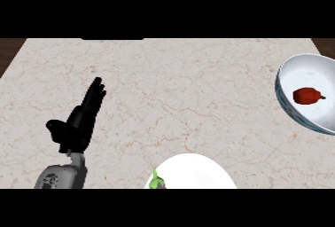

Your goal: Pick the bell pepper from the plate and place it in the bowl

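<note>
1. Pepper (pixel 308 95), red with a green stem, lies inside the white bowl (pixel 292 84) at about three o'clock on the counter (pixel 177 80).
2. Left hand (pixel 79 120), at nine o'clock, stands released, fingers straight, holding nothing, well apart from the pepper.
3. White plate (pixel 193 170) sits at six o'clock, a small green thing (pixel 156 181) on its left rim.

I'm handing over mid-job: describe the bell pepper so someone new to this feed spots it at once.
Start at the marble counter and go to its right edge, where a white bowl is partly cut off by the view. The bell pepper lies inside it. It is the only red thing; the white plate at the bottom holds only something green.
</note>
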Controlling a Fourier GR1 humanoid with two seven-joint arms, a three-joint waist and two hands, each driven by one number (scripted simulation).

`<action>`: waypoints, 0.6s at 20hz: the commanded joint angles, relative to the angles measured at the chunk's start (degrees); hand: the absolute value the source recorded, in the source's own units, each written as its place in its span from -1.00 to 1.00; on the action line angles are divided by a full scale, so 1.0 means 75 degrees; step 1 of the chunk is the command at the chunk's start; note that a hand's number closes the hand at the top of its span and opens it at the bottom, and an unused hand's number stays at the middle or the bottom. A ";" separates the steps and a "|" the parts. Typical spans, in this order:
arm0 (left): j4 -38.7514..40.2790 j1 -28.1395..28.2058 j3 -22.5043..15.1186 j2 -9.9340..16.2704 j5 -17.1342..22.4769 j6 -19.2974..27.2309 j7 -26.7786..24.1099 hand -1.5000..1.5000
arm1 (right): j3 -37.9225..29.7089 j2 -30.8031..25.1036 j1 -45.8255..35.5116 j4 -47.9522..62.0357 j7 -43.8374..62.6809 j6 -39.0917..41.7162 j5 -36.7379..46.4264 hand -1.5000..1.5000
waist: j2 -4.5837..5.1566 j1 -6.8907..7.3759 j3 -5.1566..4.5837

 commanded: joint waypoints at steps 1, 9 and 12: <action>-0.0009 0.0020 0.0188 0.0204 0.0123 -0.0169 -0.0024 0.00 | -0.0677 -0.0530 0.0363 0.0382 0.0052 0.0989 -0.0915 -1.00 | 0.0008 0.0010 0.0003; -0.0328 0.0154 -0.0293 -0.0182 -0.0336 0.0204 0.0246 0.00 | -0.0708 -0.0725 0.1127 0.0076 0.0027 0.1990 -0.1726 -1.00 | 0.0010 0.0055 0.0001; -0.0321 0.0250 -0.0023 0.0042 -0.0003 -0.0153 0.0079 0.00 | -0.0622 -0.0736 0.1585 0.0424 -0.0833 0.2140 -0.1536 -1.00 | 0.0019 0.0072 0.0003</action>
